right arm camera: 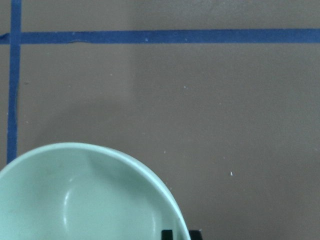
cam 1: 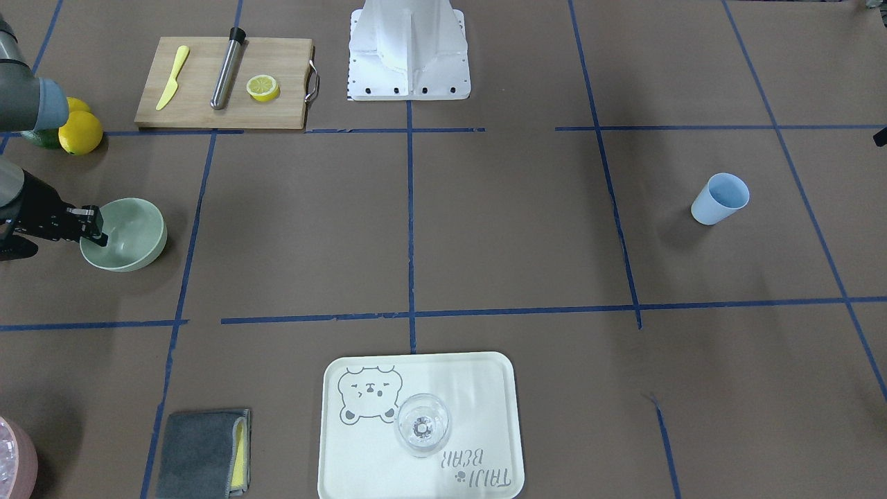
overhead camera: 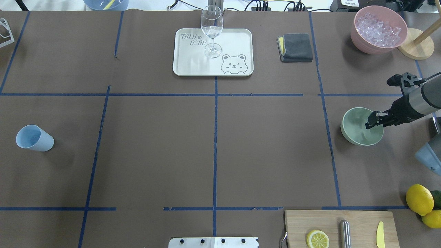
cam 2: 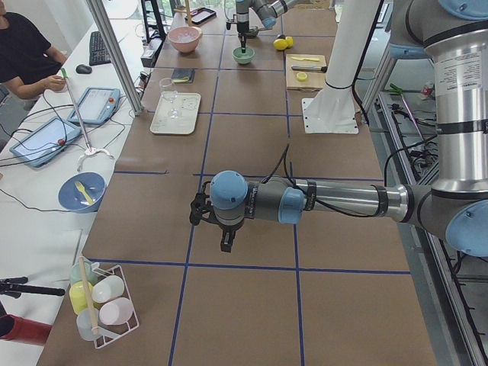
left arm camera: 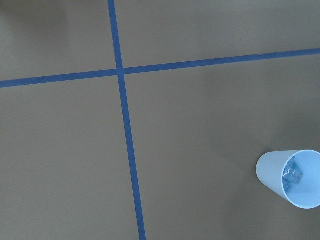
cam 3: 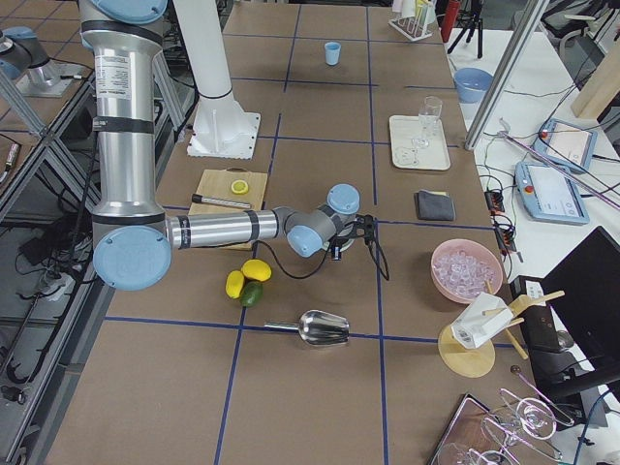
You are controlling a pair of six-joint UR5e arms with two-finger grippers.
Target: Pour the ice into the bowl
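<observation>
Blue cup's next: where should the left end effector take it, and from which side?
Probably the side wall of the blue cup, about mid-height, coming in level from the robot's side. It stands upright, tapered, mouth open, with ice inside, so a side hold keeps it upright.

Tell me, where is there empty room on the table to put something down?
The big middle is bare, between the tray, the blue cup, the bowl and the cutting board. It's crowded around the bowl: the right gripper, the pink tub and lemons.
</observation>
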